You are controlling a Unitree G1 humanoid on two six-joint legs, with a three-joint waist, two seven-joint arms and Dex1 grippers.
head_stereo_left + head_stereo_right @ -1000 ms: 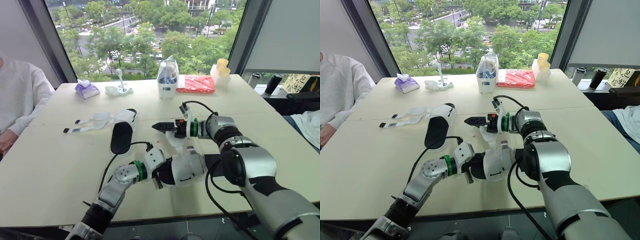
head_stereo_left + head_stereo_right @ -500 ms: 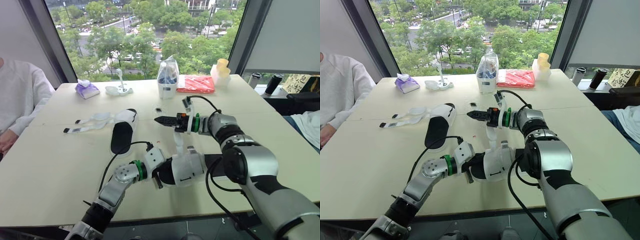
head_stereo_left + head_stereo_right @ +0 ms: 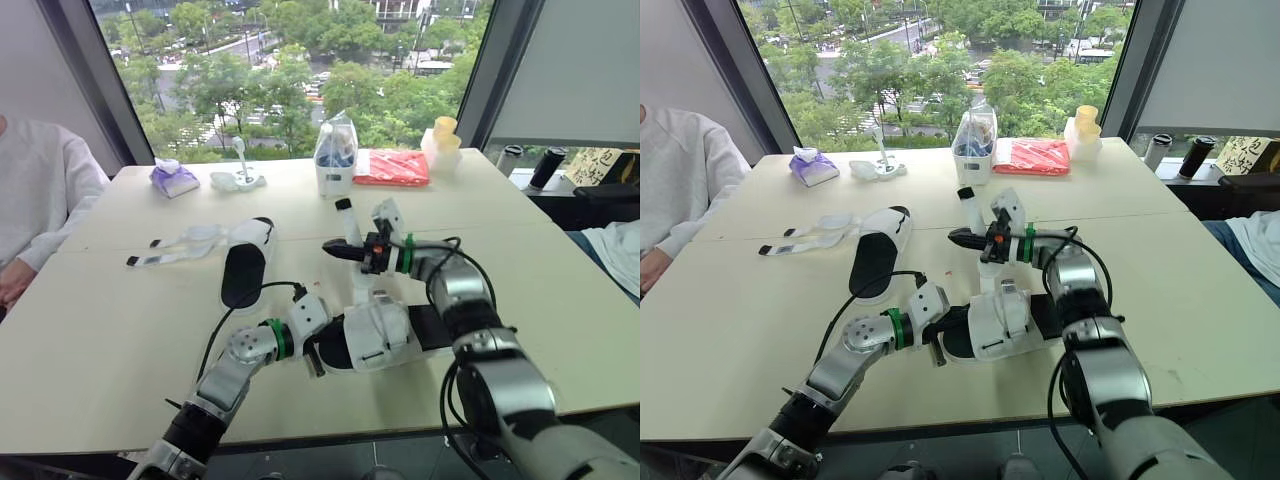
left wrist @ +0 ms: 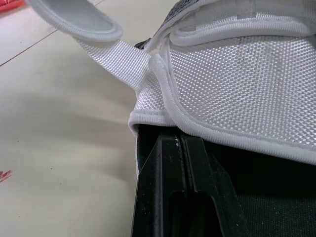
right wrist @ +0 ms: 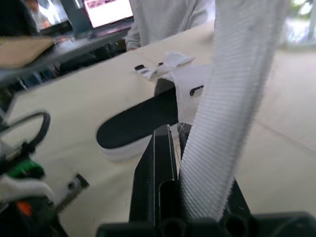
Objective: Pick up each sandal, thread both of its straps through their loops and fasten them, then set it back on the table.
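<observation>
One white, black-insoled near sandal [image 3: 375,335] is clamped at its toe end by the left gripper [image 3: 318,352]; the right gripper [image 3: 335,248] pinches its raised strap [image 3: 346,218]. A white tub [image 3: 333,182] holds a plastic bag [image 3: 335,140].

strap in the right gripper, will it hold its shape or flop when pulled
Probably floppy: the strap is thin woven webbing and bends slightly where the right gripper pinches it. Its free end stands up past the gripper, so short lengths likely keep some spring. Its ribbed face should resist slipping.
</observation>
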